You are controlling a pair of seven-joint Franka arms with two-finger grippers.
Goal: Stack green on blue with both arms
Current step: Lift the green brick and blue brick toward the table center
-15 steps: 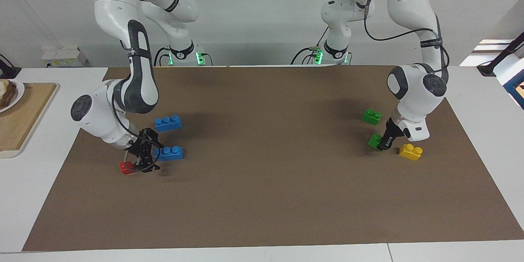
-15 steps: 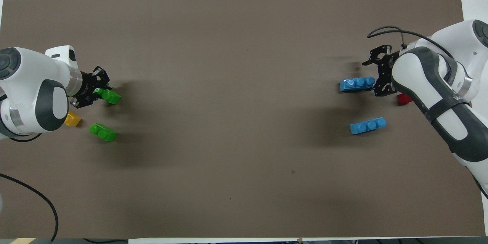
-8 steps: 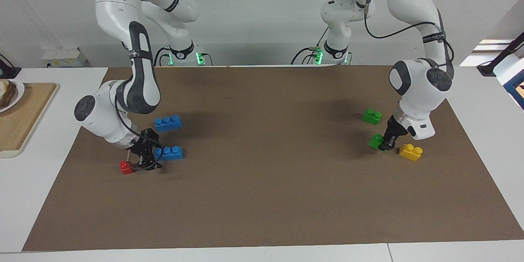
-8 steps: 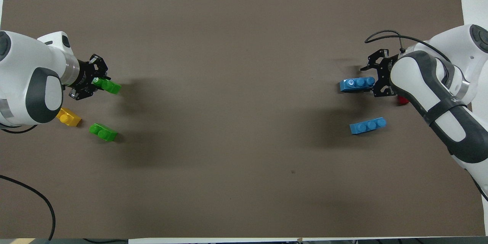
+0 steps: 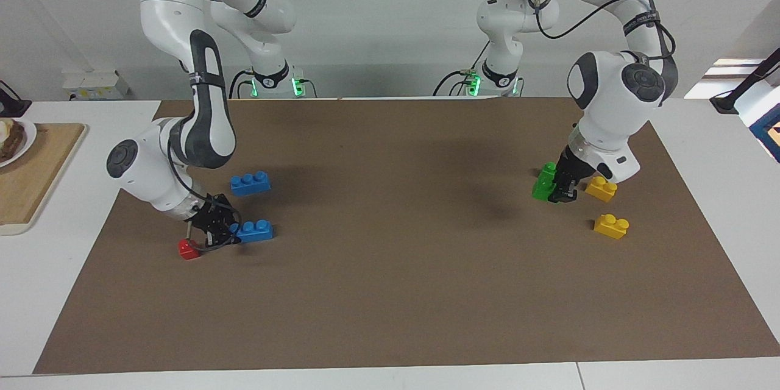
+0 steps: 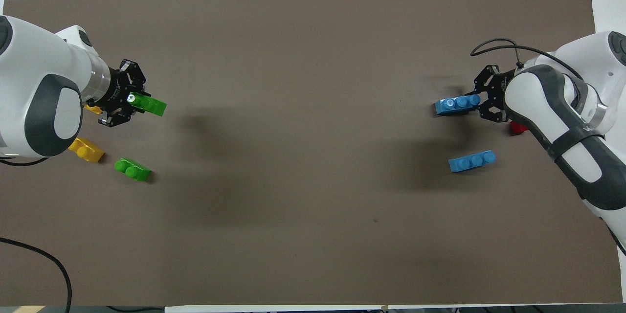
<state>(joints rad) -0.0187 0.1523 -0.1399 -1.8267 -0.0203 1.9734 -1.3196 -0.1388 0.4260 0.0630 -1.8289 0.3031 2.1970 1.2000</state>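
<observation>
**Worktop** point(image 5: 55, 268): white, overlaid with a brown mat point(image 5: 390, 280). Clock positions are read on the overhead view, with twelve farthest from the robots.

**Left arm** point(image 6: 39, 102): enters at nine o'clock.

**Right arm** point(image 6: 562, 122): enters at three o'clock.

**Left tool** point(image 6: 128, 100): raised above the mat and clenched on the green brick point(image 6: 150, 104) (the brick is airborne and juts toward three o'clock).

**Right tool** point(image 6: 485, 104): low at three o'clock, with its fingers closed on the end of the blue brick point(image 6: 456, 105), which sits on the mat.

**Second blue brick** point(image 6: 472, 161): loose at about four o'clock, nearer to the robots than the gripped one.

**Second green brick** point(image 6: 132, 169): loose at about eight o'clock.

**Yellow bricks**, two: one point(image 6: 87, 150) lies beside the loose green one, and the other point(image 5: 601, 188) is largely under the left tool.

**Red brick** point(image 5: 187, 249): just beside the right tool.
</observation>
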